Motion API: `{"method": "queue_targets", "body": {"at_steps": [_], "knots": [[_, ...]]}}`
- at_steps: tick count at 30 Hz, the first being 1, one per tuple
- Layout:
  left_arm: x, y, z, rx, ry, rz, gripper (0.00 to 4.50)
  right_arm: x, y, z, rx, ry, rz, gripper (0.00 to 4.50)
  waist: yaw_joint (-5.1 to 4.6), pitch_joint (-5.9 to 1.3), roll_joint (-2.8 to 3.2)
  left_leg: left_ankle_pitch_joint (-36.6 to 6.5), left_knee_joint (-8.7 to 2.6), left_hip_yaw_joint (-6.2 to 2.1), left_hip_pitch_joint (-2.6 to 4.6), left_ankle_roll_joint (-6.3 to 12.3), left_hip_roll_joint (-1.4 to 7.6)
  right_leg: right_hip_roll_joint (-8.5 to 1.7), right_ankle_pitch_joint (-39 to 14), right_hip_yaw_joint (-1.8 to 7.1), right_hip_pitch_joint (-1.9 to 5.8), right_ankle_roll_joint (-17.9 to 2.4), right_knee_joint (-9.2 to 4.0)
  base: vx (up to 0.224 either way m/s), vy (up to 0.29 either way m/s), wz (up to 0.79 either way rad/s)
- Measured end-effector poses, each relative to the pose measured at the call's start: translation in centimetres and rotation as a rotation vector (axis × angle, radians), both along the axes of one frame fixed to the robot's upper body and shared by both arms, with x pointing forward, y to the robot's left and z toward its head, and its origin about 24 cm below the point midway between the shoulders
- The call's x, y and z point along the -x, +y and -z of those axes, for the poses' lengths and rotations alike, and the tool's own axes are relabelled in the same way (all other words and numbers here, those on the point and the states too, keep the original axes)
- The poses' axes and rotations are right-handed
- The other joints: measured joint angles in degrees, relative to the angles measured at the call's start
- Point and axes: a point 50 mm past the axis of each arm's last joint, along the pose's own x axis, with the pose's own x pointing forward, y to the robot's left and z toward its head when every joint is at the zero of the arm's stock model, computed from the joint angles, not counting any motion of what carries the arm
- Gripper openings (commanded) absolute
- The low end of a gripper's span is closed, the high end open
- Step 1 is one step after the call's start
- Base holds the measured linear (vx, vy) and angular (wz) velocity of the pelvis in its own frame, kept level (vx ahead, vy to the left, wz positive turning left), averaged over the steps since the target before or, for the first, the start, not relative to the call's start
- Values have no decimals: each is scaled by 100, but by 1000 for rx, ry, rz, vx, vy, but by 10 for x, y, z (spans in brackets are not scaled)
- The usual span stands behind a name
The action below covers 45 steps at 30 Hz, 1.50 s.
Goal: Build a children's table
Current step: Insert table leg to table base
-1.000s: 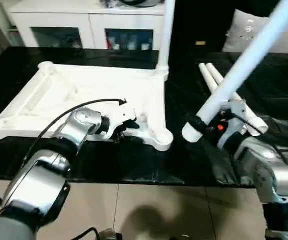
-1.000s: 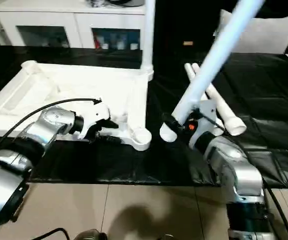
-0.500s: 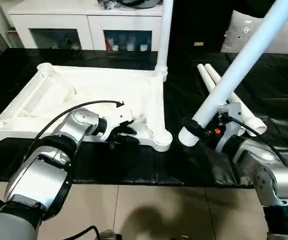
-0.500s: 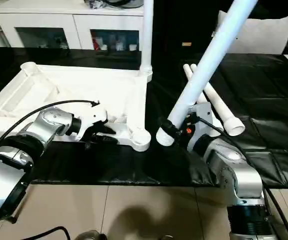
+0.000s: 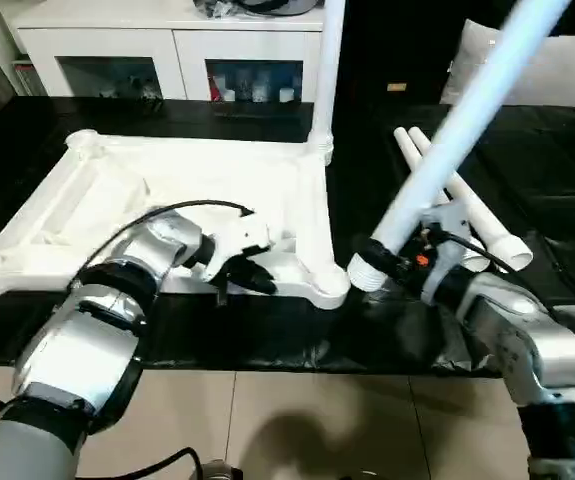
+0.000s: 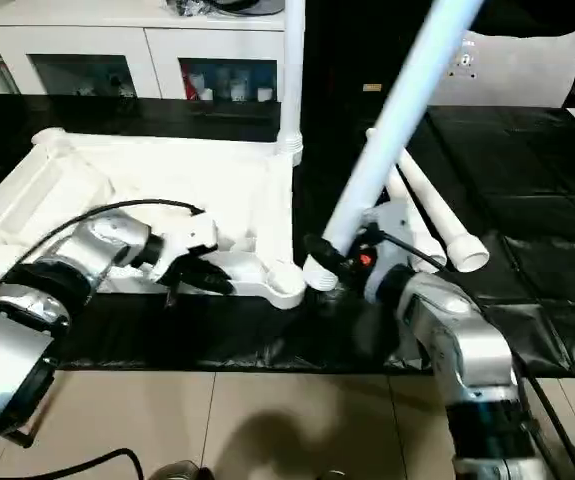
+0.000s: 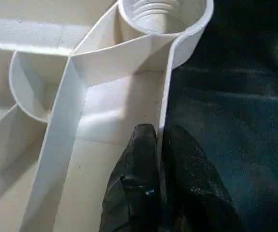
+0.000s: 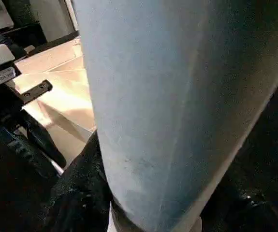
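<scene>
White ribbed tabletop (image 5: 167, 190) upside down, left end effector (image 7: 160, 159) pinching its rim, right end effector (image 5: 407, 262) gripping tapered leg (image 5: 457, 130)

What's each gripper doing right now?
Left gripper: closed on the tabletop rim, near its corner socket.
Right gripper: holding a leg near its threaded end.

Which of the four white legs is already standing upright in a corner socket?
The leg at the tabletop's far corner. One leg is slanted in the right gripper; two lie flat on the black surface.
</scene>
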Motion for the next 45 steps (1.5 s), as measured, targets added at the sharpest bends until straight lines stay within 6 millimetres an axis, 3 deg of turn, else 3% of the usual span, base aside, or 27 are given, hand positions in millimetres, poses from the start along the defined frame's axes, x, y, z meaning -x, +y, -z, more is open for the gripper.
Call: {"method": "queue_targets", "body": {"at_steps": [11, 17, 22, 23, 24, 32, 38, 40, 43, 45], "knots": [[-1, -38, 9, 91, -17, -179, 0, -12, 8, -13, -19, -25, -68, 191, 2, -4, 5, 1, 9, 2, 13, 1, -3, -5, 8, 0, 16, -13, 0, 0, 0, 0], [8, -44, 13, 166, 8, -199, 0, -16, 6, -11, 2, -1, -97, 191, 3, -4, 5, 1, -1, 2, 3, 1, 0, -2, 7, -3, 2, -12, -3, 0, 0, 0], [15, -39, 16, 163, -99, -114, 0, -18, 2, -10, 22, 6, -102, 191, 6, -3, 4, 1, -5, 2, 0, 1, 0, -1, 4, -4, 1, -7, -9, 0, 0, 0], [15, -39, 16, 168, -102, -115, 44, -18, 2, -10, 26, 10, -104, 191, 6, -3, 4, 1, -5, 2, 0, 1, 0, -1, 4, -4, 1, -7, -9, 0, 0, 0], [15, -39, 16, 173, -99, -120, 55, -18, 2, -9, 28, 12, -105, 191, 4, -3, 4, 1, -5, 2, 0, 1, 0, -1, 4, -4, 0, -7, -9, 0, 0, 0], [15, -35, 20, 214, -95, -152, 101, -18, -1, -6, 45, 21, -108, 191, 3, -3, 4, 1, -7, 2, -1, 0, 0, -2, 3, -3, -3, -5, -9, 0, 0, 0], [13, -35, 21, 220, -74, -157, 101, -19, -2, -6, 49, 12, -107, 191, 2, -4, 5, 1, -7, 2, 0, 0, -1, -2, 3, -3, -2, -5, -9, 0, 0, 0], [13, -35, 21, 222, -77, -155, 65, -20, -3, -7, 52, 8, -105, 191, 1, -4, 6, 1, -7, 2, 0, 0, -1, -2, 3, -3, -2, -5, -9, 0, 0, 0], [13, -35, 21, 197, -86, -140, 60, -23, -3, -11, 55, -2, -106, 191, -1, -5, 8, 1, -7, 2, 3, 0, -1, -2, 3, -2, 0, -4, -9, 0, 0, 0], [12, -36, 22, 178, -94, -130, 30, -24, -2, -12, 56, -9, -110, 191, -1, -6, 10, 1, -7, 2, 7, 0, -1, -2, 2, -2, 3, -3, -9, 0, 0, 0]]}}
